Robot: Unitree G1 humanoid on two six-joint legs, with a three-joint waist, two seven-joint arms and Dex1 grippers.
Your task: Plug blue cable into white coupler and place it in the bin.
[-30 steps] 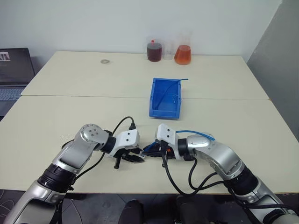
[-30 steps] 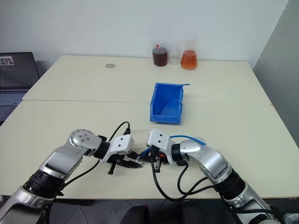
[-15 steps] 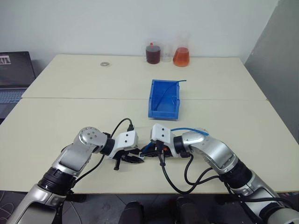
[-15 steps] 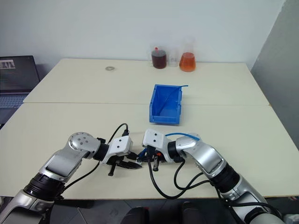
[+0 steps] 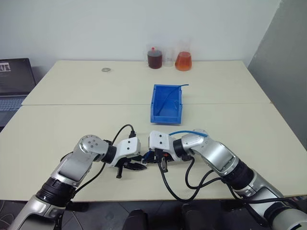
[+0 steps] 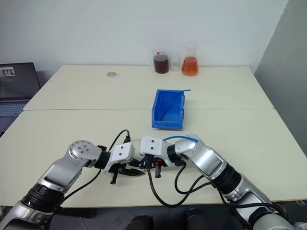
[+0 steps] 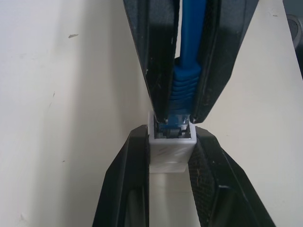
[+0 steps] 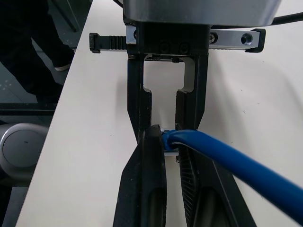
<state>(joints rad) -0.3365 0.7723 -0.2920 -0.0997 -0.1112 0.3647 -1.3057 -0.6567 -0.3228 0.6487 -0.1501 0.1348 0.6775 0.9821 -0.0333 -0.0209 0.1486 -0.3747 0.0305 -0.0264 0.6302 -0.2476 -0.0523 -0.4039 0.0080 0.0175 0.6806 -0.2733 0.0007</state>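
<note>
Both grippers are sitting closer to the table's near edge than a second ago, still meeting tip to tip. Going left to right: a dark laptop (image 5: 12, 79) is resting beside the table's far left corner, and a small grey ring (image 5: 106, 70) is lying on the cream table (image 5: 72, 115) (two tops joined along a seam). The left gripper (image 7: 170, 156) is clamping the white coupler (image 7: 171, 152) between its black fingers. The right gripper (image 5: 154, 158) is pinching the ribbed boot of the blue cable (image 7: 187, 78), whose plug is sitting in the coupler's socket. Beyond them, the bin (image 5: 158, 112) is standing mid-table with another blue cord inside. Two flasks (image 5: 183, 57) of dark and orange liquid are standing by the white wall. A grey panel is closing the right side.
</note>
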